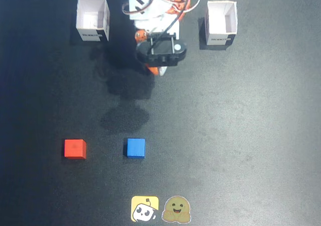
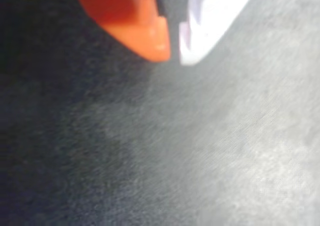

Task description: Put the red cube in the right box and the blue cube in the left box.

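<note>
Nothing is sorted yet: the small red cube [image 1: 75, 149] and small blue cube [image 1: 135, 148] lie on the dark desk [image 1: 241, 136], the red at about half past seven and the blue at about six o'clock from the hand [image 2: 174, 53], whose tips are nearly together and empty. Both white card boxes, at ten [image 1: 93, 19] and two o'clock [image 1: 221, 24], stand empty.

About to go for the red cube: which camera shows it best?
The fixed view: the red cube sits fully visible on the dark mat, left of the blue cube. The wrist view shows none of it.
</note>
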Robot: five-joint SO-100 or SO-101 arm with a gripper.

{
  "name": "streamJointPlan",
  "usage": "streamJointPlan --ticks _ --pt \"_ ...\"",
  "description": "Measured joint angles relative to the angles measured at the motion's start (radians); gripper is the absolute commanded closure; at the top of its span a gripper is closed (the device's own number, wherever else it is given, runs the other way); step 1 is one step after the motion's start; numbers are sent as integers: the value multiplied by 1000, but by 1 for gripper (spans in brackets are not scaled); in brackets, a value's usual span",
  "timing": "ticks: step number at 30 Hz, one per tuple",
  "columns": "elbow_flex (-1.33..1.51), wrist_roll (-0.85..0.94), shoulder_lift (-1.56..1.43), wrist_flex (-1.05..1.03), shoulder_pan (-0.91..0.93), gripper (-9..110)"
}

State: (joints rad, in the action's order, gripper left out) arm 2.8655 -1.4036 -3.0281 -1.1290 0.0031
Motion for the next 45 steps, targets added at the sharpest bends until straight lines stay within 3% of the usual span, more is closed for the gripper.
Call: streamJointPlan --ticks 6,18,45 --pt "-219 71 360 94 58 101" --pt "-515 137 798 183 179 101" --pt "-1103 238 1494 247 405 87"
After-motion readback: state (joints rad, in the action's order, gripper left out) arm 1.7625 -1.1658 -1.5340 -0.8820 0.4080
